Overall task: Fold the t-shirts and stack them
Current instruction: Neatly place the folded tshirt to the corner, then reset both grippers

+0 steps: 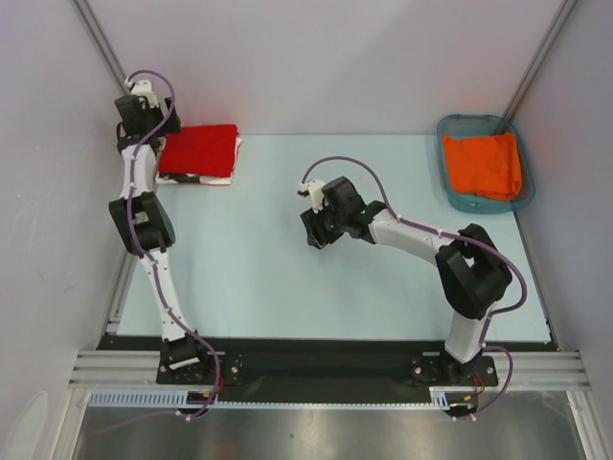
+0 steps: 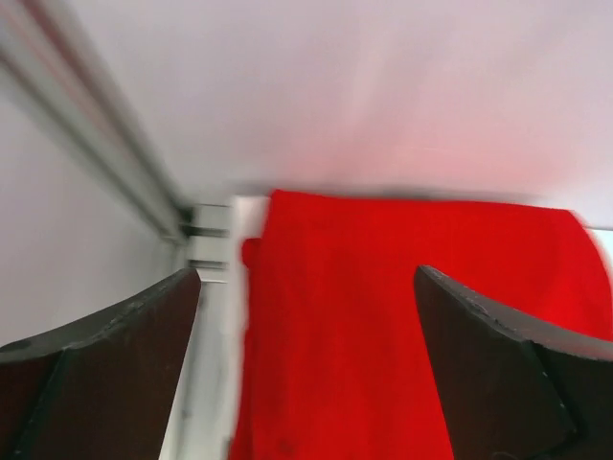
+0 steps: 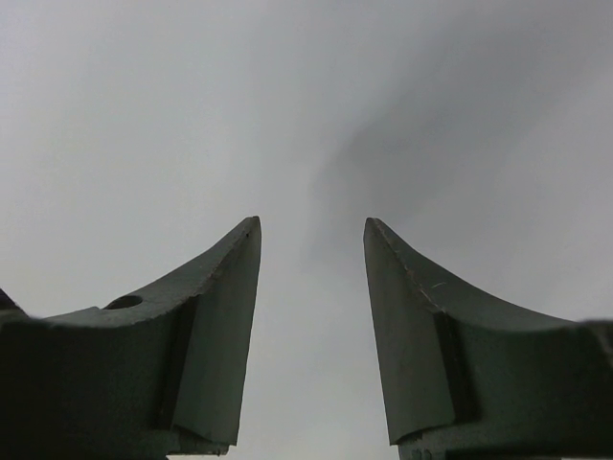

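Note:
A folded bright red t-shirt [image 1: 199, 150] lies at the far left of the table on top of a folded white t-shirt [image 1: 222, 178], of which only the edges show. My left gripper [image 1: 159, 144] hovers at the red shirt's left edge. In the left wrist view the gripper [image 2: 306, 278] is open and empty, with the red shirt [image 2: 383, 316] below and between its fingers. My right gripper [image 1: 314, 235] is over the middle of the table. In the right wrist view it [image 3: 311, 225] is open and empty, with only bare grey surface in sight.
A teal plastic basket [image 1: 450, 129] at the back right corner holds an orange cloth [image 1: 484, 163]. The side wall and a metal corner rail [image 2: 105, 153] stand close to the left of the shirt stack. The back wall is just behind it.

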Motion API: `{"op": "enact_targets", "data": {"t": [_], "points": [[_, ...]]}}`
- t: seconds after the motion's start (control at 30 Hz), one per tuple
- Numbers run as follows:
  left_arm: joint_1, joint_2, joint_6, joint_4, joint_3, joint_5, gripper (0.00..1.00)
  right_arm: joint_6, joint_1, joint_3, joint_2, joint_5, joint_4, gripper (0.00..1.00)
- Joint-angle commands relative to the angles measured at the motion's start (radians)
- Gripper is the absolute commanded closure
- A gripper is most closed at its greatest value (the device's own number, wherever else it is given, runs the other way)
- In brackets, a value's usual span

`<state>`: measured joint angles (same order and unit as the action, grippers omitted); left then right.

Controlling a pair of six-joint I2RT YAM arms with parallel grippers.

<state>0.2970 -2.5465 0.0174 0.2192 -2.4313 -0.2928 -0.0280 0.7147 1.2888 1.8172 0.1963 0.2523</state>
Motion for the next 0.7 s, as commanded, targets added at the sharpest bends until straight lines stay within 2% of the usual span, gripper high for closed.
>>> {"op": "enact_targets", "data": {"t": [0.0, 0.03, 0.17, 0.23, 0.27, 0.3, 0.33, 0.37, 0.4, 0.43, 0.47, 0.53, 0.57, 0.63, 0.67], "points": [[-0.051, 0.115, 0.136, -0.063, -0.035, 0.213, 0.00, 0.054, -0.001, -0.022, -0.088, 0.012, -0.024, 0.48], [-0.061, 0.136, 0.142, -0.054, -0.034, 0.211, 0.00, 0.081, -0.007, -0.052, -0.126, 0.012, -0.025, 0.48], [-0.177, 0.296, 0.213, -0.005, 0.069, 0.398, 0.00, 0.193, -0.026, -0.156, -0.270, -0.021, -0.057, 0.48], [-0.212, 0.392, 0.161, 0.061, 0.095, 0.388, 0.00, 0.279, -0.056, -0.269, -0.352, -0.049, -0.115, 0.47], [-0.241, 0.437, 0.115, 0.115, 0.163, 0.376, 0.00, 0.374, -0.067, -0.314, -0.433, -0.079, -0.140, 0.46], [-0.252, 0.486, 0.063, 0.123, 0.231, 0.303, 0.00, 0.422, -0.089, -0.357, -0.482, -0.086, -0.163, 0.45], [-0.263, 0.612, -0.073, 0.118, 0.315, 0.235, 0.00, 0.471, -0.107, -0.412, -0.524, -0.087, -0.207, 0.43], [-0.281, 0.673, -0.135, 0.074, 0.506, 0.168, 0.00, 0.582, -0.154, -0.503, -0.563, -0.090, -0.228, 0.43], [-0.288, 0.745, -0.193, 0.051, 0.603, 0.049, 0.00, 0.627, -0.175, -0.557, -0.655, -0.089, -0.241, 0.42], [-0.321, 0.809, -0.302, -0.022, 0.708, 0.008, 0.00, 0.673, -0.193, -0.604, -0.698, -0.087, -0.292, 0.42], [-0.361, 0.947, -0.345, -0.068, 0.920, -0.046, 0.00, 0.715, -0.224, -0.691, -0.749, -0.101, -0.300, 0.42], [-0.410, 1.067, -0.464, -0.133, 1.108, -0.145, 0.00, 0.824, -0.238, -0.764, -0.875, -0.106, -0.332, 0.40], [-0.450, 1.186, -0.497, -0.186, 1.267, -0.182, 0.00, 0.848, -0.242, -0.825, -0.910, -0.126, -0.328, 0.38], [-0.492, 1.309, -0.609, -0.216, 1.421, -0.209, 0.00, 0.939, -0.251, -0.893, -1.008, -0.135, -0.353, 0.34], [-0.516, 1.369, -0.655, -0.325, 1.581, -0.268, 0.00, 0.964, -0.254, -0.923, -1.039, -0.136, -0.363, 0.33]]}}
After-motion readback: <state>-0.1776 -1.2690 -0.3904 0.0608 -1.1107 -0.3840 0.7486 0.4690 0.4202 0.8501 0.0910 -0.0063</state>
